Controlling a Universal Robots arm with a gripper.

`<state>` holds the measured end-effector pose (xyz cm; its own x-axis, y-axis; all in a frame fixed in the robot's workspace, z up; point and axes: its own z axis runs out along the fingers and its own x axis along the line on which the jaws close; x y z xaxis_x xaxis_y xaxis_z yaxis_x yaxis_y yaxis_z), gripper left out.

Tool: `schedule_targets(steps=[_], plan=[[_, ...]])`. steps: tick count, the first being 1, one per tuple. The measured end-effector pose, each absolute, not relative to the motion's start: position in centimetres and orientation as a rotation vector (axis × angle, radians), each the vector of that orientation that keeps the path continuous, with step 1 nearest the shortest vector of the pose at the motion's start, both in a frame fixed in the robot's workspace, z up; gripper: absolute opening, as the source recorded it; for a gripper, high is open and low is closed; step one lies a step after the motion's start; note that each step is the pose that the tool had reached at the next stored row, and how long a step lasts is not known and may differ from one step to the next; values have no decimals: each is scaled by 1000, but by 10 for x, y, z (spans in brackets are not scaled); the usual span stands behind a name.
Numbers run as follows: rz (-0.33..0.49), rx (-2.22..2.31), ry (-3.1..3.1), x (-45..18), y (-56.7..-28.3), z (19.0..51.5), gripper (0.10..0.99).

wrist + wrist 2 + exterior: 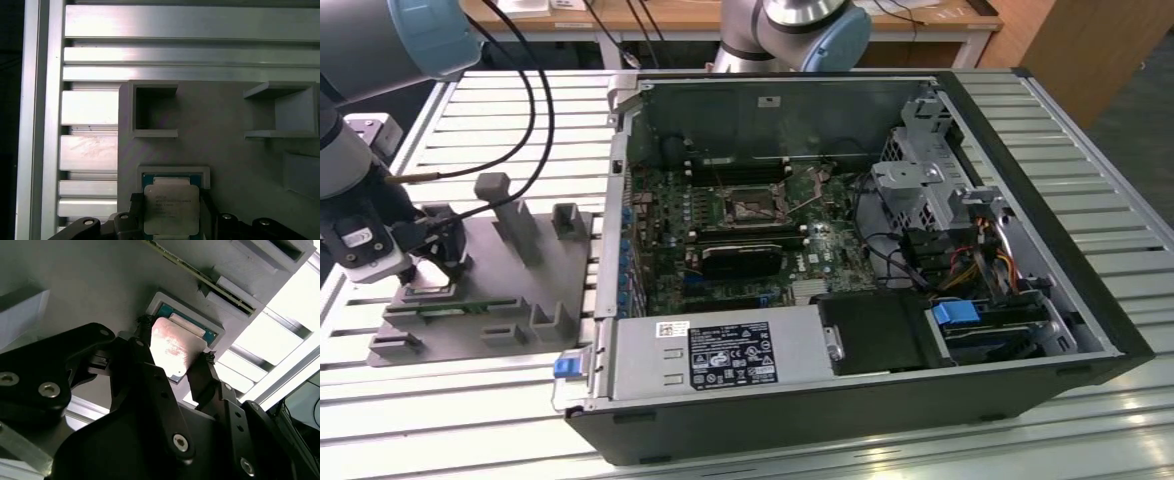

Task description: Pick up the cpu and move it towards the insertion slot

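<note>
The cpu [171,209] is a flat square chip with a silvery top. It lies in a square pocket of the grey holder block [507,300] at the exterior view's left. My gripper [430,278] stands right over it. In the second wrist view the two black fingertips [206,359] press against opposite edges of the cpu [172,347], so the gripper [176,340] is shut on it. The insertion slot [750,207], a silvery frame around a dark centre, sits on the motherboard inside the open computer case, well toward the exterior view's right of the gripper.
The grey holder block carries upright posts [494,190] and a narrow green memory stick [454,308]. The case wall [616,200] stands between the block and the motherboard. A black cooler block [740,262] lies below the slot. Cables [520,110] hang over the slatted table.
</note>
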<state>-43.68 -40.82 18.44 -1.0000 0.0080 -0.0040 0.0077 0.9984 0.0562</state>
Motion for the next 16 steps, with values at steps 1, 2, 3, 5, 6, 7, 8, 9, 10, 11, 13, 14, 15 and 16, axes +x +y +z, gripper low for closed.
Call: schedule_targets(steps=[1,2,3,5,6,7,8,9,10,11,13,14,15,16], plan=[[88,12,3136,-437,-408,184,533],[88,12,3136,-437,-408,184,533],[88,12,3136,-437,-408,185,533],[88,12,3136,-437,-408,188,533],[88,12,3136,-437,-408,190,533],[88,12,3136,-437,-408,191,533],[88,12,3136,-437,-408,194,533],[88,12,3136,-437,-408,196,533],[88,12,3136,-437,-408,199,533],[88,12,3136,-437,-408,201,533],[88,12,3136,-437,-408,207,533],[88,12,3136,-437,-408,210,533],[88,12,3136,-437,-408,213,533],[88,12,3136,-437,-408,216,533]])
